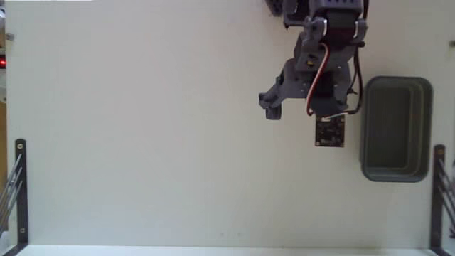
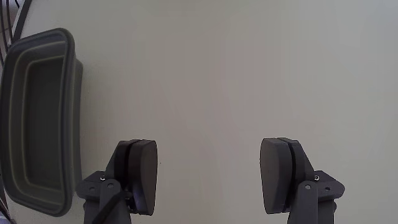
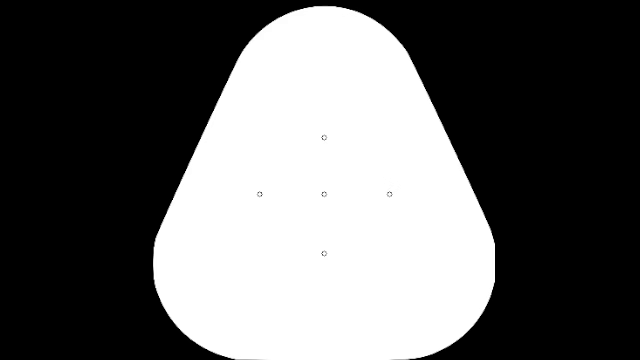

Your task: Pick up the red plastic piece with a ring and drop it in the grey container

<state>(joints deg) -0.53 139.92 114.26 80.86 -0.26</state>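
The red plastic piece with a ring shows in neither view. The grey container [image 1: 396,129] stands at the right of the fixed view and looks empty inside; in the wrist view the grey container [image 2: 38,118] lies along the left edge. My gripper [image 1: 299,114] hangs over bare white table just left of the tub in the fixed view. The wrist view shows the gripper [image 2: 208,180] open wide, with its two dark fingers [image 2: 142,175] far apart and nothing between them.
The white table [image 1: 142,128] spreads out to the left of the arm. Black metal brackets [image 1: 19,186] stand at the lower left and lower right table edges in the fixed view. The arm's base sits at the top edge.
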